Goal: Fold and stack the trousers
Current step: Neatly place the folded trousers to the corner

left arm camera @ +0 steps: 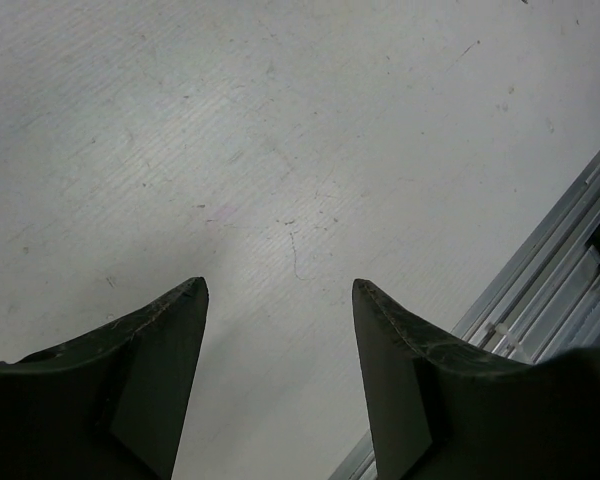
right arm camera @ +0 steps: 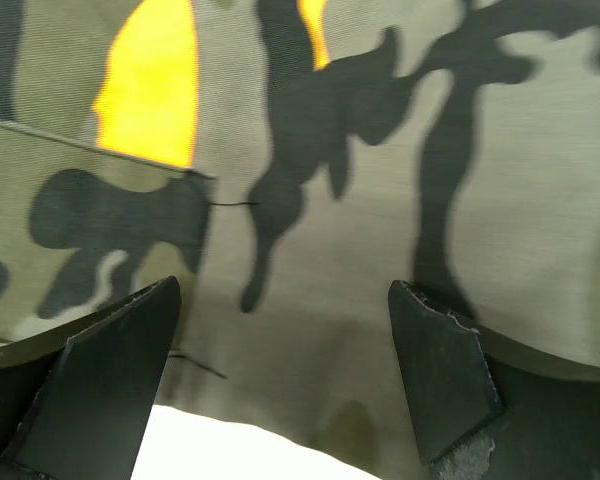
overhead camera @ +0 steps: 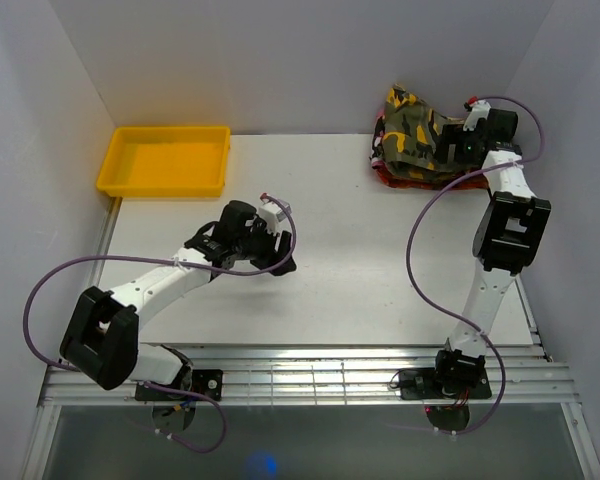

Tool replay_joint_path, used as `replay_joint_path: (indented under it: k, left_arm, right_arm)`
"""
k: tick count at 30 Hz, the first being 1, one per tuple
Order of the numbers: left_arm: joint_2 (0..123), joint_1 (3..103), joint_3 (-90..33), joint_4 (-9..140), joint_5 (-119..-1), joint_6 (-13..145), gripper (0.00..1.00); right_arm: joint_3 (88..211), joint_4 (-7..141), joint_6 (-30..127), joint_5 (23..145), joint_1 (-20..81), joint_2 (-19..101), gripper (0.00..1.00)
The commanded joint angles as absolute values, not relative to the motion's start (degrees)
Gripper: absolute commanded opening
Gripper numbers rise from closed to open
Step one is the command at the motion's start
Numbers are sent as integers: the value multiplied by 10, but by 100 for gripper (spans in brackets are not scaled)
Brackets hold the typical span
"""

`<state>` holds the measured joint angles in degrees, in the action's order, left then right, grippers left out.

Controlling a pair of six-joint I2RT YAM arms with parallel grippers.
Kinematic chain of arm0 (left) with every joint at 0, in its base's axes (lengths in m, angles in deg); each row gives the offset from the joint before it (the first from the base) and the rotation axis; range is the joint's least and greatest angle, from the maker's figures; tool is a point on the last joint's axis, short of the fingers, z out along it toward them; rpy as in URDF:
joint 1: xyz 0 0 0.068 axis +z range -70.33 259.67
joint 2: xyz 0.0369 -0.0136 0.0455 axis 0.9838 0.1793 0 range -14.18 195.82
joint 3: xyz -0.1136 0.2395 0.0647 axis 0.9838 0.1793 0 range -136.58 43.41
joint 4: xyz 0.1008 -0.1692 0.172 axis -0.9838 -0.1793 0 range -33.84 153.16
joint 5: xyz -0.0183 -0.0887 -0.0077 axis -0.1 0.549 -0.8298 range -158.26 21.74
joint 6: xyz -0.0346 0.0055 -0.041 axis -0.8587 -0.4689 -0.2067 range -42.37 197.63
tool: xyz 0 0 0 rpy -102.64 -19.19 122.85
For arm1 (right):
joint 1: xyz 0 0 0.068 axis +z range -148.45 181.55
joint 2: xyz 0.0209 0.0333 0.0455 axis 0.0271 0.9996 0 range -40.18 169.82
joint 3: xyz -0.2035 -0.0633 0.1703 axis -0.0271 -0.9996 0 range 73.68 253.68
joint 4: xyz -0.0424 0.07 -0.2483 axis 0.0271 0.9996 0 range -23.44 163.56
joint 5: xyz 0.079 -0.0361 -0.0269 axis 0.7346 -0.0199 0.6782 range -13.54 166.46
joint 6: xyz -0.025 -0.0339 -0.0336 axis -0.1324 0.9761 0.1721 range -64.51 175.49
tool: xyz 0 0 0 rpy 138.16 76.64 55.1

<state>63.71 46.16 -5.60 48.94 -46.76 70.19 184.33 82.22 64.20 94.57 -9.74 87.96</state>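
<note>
Rails run along the near edge of the desk, and I see both arms bolted there: the left arm bent low and reaching toward the middle, the right arm stretched out to the far right corner. My left claw hangs over bare desk near the centre, well apart from any cloth. On its wrist camera it stands open, the two dark fingers apart with only scuffed white desk between them and the rails cutting across the lower right corner. Farther out on the left, a yellow tray sits at the back edge by the wall, well clear of that claw. At the far right corner the trousers lie bunched in a heap, olive with black blotches and yellow-orange patches. They rest on a red cloth whose edge shows under the heap's near side. My right claw is at the right side of the heap, pointing left into it. On its wrist camera the right claw is open wide, its fingers spread over the trousers, with nothing pinched between them and a strip of white desk showing low between the tips. I cannot tell whether the tips touch the cloth.
</note>
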Motion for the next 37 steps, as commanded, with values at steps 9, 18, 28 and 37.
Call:
replay_joint_path:
  k: [9,18,28,37]
  left_arm:
    - [633,583,-160,379,-341,693,98]
    - [694,747,-297,217,-265,738,98]
    - [623,767,-216,227,-362,811,98]
    - [567,767,-150,224,-366,819,98]
  right_arm:
    - [1894,919,743,1001,-104,779,90]
    - [1727,1062,796,1053,-79,528,90]
    - [1420,1102,820,1068,-62,280,90]
    - [1332,1097,838,1048,-37,213,90]
